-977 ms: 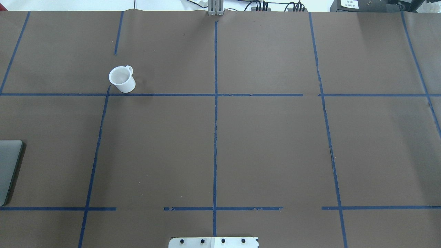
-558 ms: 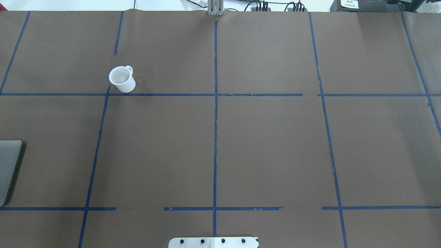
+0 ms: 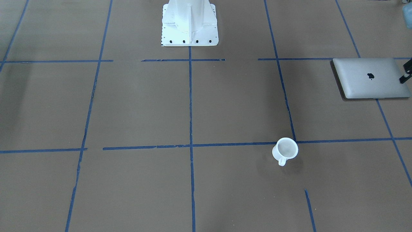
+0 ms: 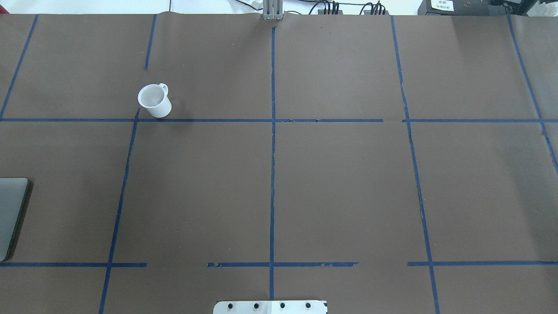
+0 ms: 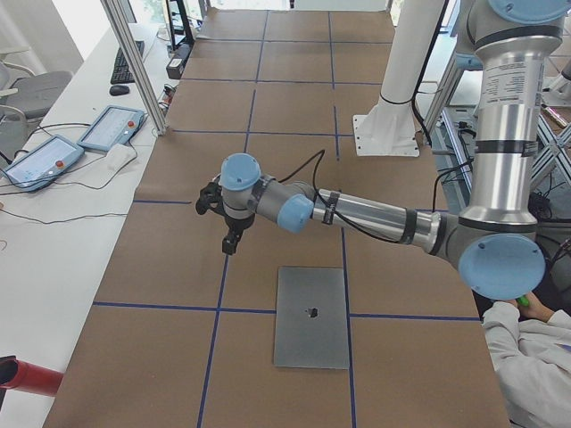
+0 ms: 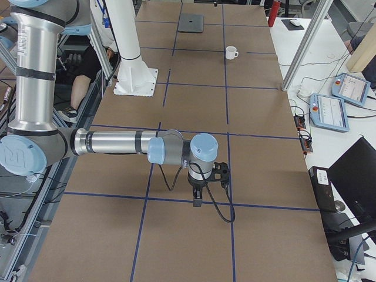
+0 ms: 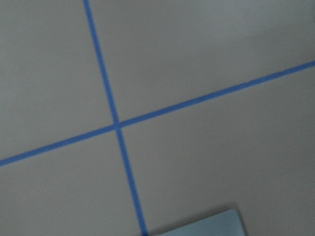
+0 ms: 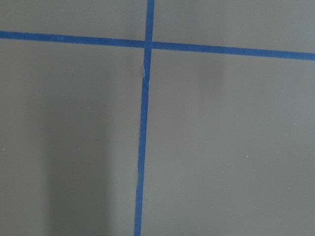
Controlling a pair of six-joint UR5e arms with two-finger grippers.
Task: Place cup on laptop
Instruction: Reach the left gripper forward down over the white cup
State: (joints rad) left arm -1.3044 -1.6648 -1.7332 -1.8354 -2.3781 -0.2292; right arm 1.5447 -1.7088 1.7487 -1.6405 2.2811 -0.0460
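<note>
The white cup [image 3: 285, 150] stands upright on the brown table, its handle toward the operators' side; it also shows in the overhead view [image 4: 154, 100] and small in the right view [image 6: 231, 53]. The closed silver laptop [image 3: 370, 78] lies flat at the table's left end, partly cut off in the overhead view [image 4: 11, 213], whole in the left view [image 5: 311, 316]. My left gripper [image 5: 230, 239] hangs above the table just past the laptop, far from the cup. My right gripper [image 6: 197, 200] hangs over the table's right part. Both are open.
The white robot base [image 3: 190, 25] stands at the table's near edge. Blue tape lines [image 4: 272, 152] grid the brown table cover. Teach pendants [image 5: 111, 129] lie on the side bench. An aluminium post [image 5: 134, 62] stands at the far edge.
</note>
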